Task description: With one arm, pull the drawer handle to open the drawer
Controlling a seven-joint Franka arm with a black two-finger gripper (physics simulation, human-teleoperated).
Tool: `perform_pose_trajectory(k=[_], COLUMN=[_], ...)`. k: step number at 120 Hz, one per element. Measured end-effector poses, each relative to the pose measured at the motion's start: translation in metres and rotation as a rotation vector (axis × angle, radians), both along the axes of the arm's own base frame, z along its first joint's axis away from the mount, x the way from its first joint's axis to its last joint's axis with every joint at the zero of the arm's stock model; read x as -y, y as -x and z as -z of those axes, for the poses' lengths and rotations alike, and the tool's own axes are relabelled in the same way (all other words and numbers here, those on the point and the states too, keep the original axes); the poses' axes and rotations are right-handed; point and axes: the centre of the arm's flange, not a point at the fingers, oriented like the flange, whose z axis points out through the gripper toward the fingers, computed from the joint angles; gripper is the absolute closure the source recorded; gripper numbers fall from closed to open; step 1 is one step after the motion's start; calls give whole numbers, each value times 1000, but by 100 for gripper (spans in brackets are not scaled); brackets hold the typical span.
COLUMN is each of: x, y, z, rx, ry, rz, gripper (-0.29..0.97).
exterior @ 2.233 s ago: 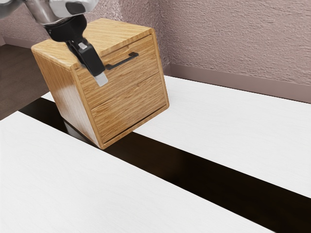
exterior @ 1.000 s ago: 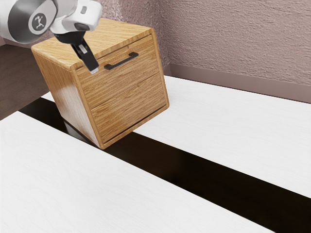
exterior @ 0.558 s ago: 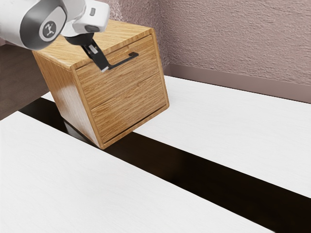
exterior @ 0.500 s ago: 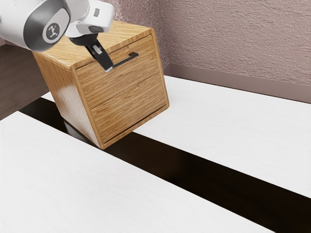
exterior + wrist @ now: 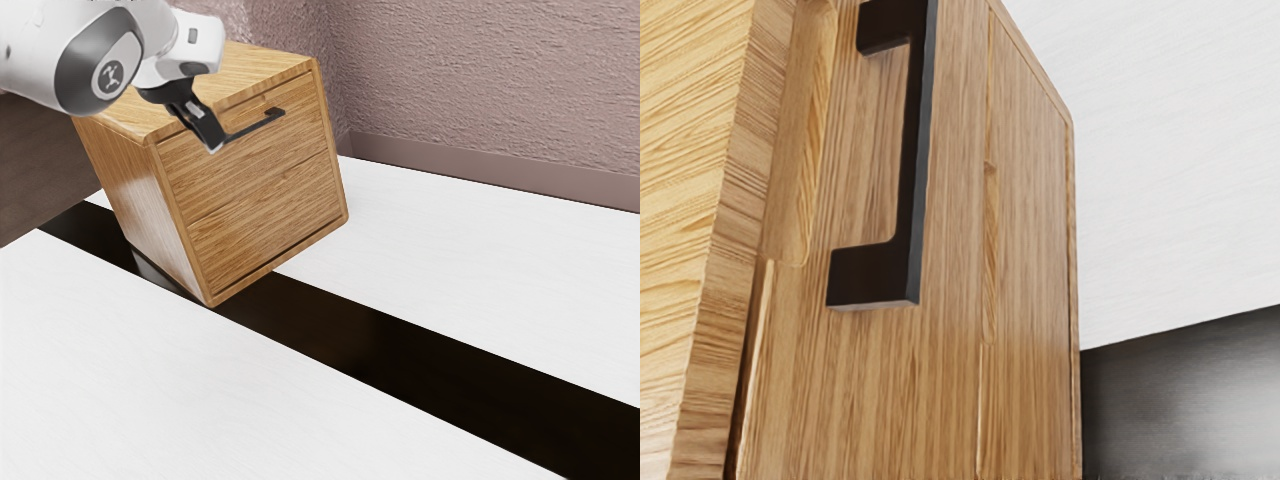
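A light wooden cabinet (image 5: 250, 205) stands tilted on the table, with two drawer fronts facing the exterior view's lower right. The upper drawer front (image 5: 275, 140) lies flush with the cabinet and carries a black bar handle (image 5: 256, 120). My gripper (image 5: 212, 144) hangs from the upper left, its tip at the handle's left end, close to the drawer front. Whether it touches the handle is unclear. In the wrist view the black handle (image 5: 912, 150) runs along the wooden front (image 5: 960, 330) just ahead of my hand.
The cabinet sits across a dark gap (image 5: 400, 350) between two white table surfaces (image 5: 480, 260). A textured pinkish wall (image 5: 480, 70) with a baseboard runs behind. My arm's white link (image 5: 95, 55) hovers above the cabinet's top left corner.
My hand has risen from the cabinet's front left edge and moved right to the handle's left end. In the last half second it drew back slightly to the left. The drawer looks unmoved.
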Motion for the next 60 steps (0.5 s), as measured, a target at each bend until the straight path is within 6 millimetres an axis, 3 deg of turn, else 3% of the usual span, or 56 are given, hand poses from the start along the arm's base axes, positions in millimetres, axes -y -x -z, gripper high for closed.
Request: perform_pose_trajectory(k=[36, 60], x=[12, 10], y=[-14, -13], z=[14, 5], rx=[7, 38], ry=[27, 29], rz=[-1, -14], gripper=[0, 0])
